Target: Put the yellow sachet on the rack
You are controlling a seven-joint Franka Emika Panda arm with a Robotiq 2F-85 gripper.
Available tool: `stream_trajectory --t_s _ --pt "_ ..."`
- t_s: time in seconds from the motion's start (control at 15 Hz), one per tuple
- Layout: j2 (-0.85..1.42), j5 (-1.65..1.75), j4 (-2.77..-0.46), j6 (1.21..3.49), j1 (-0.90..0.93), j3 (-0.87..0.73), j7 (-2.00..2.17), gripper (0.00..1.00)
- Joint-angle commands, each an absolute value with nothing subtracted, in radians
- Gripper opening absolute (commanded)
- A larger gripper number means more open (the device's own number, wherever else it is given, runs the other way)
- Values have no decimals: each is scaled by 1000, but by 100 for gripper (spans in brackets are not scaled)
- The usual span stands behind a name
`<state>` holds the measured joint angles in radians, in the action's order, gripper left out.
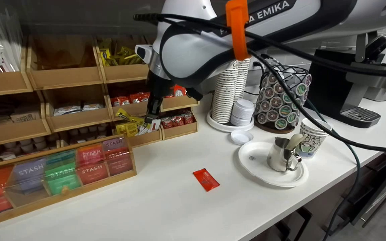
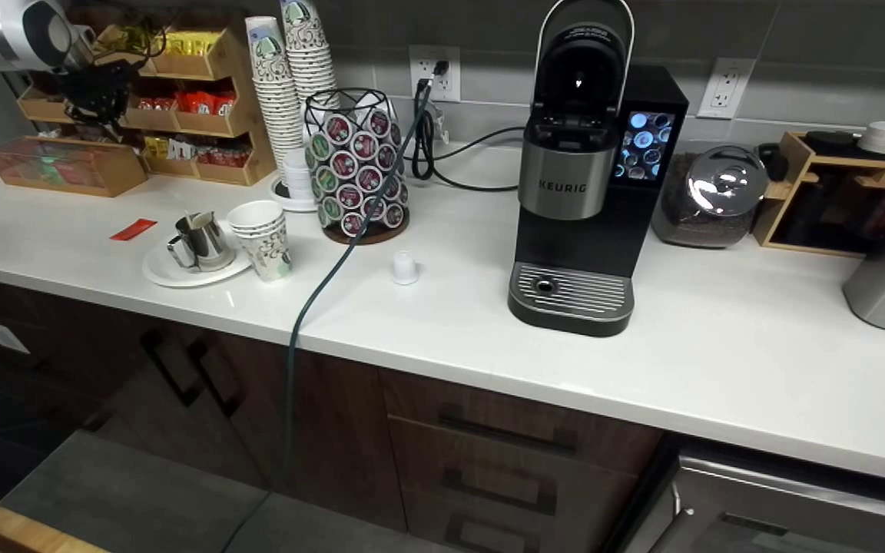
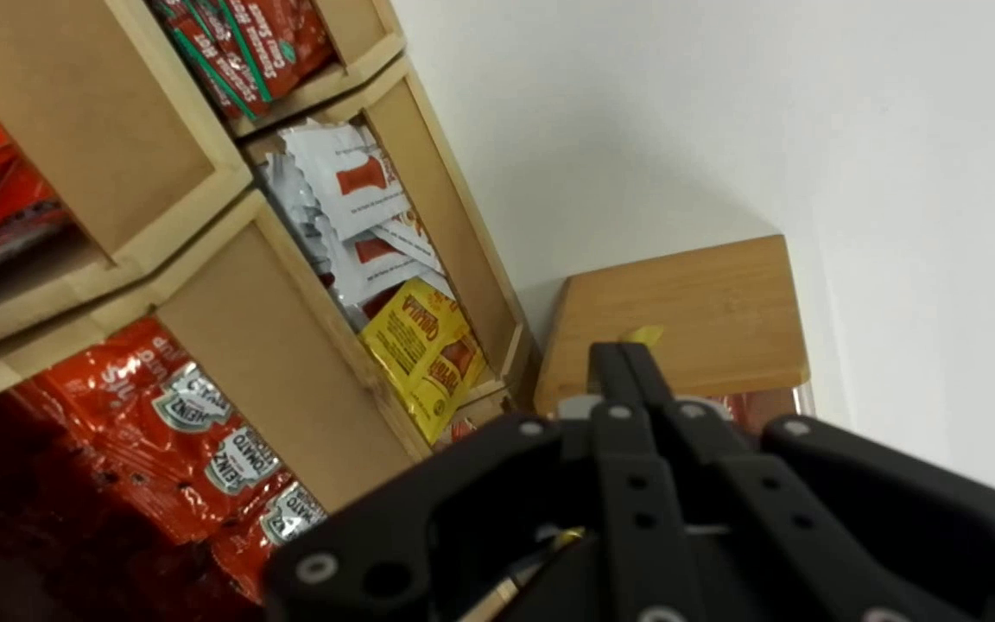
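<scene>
The gripper (image 1: 151, 118) is pinched together on the yellow sachet (image 1: 133, 118), a slim, flat strip with dark print. In an exterior view its long axis slants, free end up and left, beside the bottom tier of the rack (image 1: 79, 121); contact there is unclear.

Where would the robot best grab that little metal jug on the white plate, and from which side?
Probably by its handle, approaching from the counter's front edge: the jug stands upright with the handle jutting that way, paper cups flank another side, and something pale sticks out of the top.
</scene>
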<state>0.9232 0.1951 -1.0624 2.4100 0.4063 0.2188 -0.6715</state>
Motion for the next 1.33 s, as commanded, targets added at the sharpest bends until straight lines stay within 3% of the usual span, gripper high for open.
stream_trajectory --t_s 0.0,0.4,1.07,1.27 --pt "845 168 -1196 2513 379 290 -738 0" --pt "701 166 -1464 2709 351 344 -669 0" --pt "475 190 -1891 3603 329 217 -321 0" --pt "512 203 -1832 3598 348 185 -330 1"
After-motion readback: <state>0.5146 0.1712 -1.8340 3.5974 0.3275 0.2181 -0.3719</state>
